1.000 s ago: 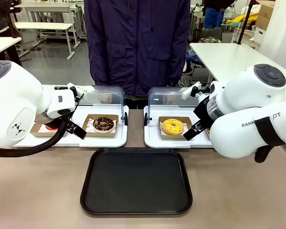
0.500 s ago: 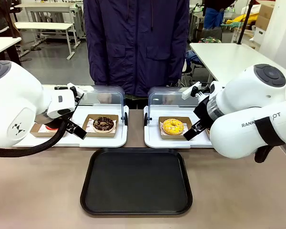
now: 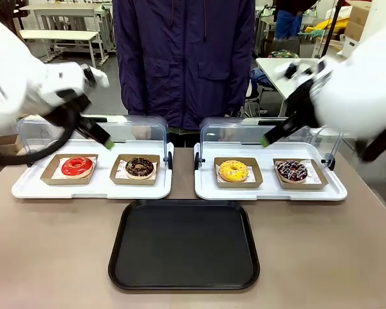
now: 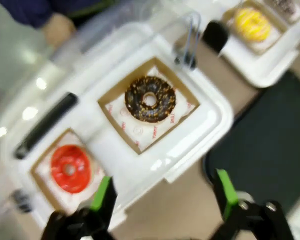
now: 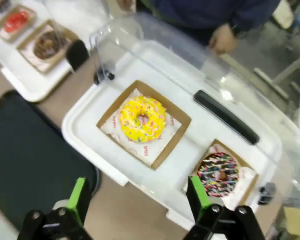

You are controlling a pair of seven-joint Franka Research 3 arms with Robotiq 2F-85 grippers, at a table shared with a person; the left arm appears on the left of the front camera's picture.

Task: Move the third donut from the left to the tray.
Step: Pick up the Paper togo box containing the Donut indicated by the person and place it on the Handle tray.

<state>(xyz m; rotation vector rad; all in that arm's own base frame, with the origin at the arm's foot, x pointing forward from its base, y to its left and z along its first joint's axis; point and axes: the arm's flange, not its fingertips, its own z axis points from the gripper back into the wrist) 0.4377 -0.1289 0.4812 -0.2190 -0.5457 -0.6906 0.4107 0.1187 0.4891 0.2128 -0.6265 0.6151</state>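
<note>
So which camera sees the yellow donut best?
The right wrist view: the yellow donut sits near the middle, large, seen from above, with its sprinkles and brown cardboard tray clear. The front view shows it smaller and from a low angle. The left wrist view catches it blurred in the top right corner.

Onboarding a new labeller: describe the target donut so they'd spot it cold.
Behind the black tray stand two white display trays; go to the right display tray. In its inner cardboard holder, nearest the table's middle, lies the yellow donut. It alone has yellow icing; the dark donut beside it carries coloured sprinkles.
</note>
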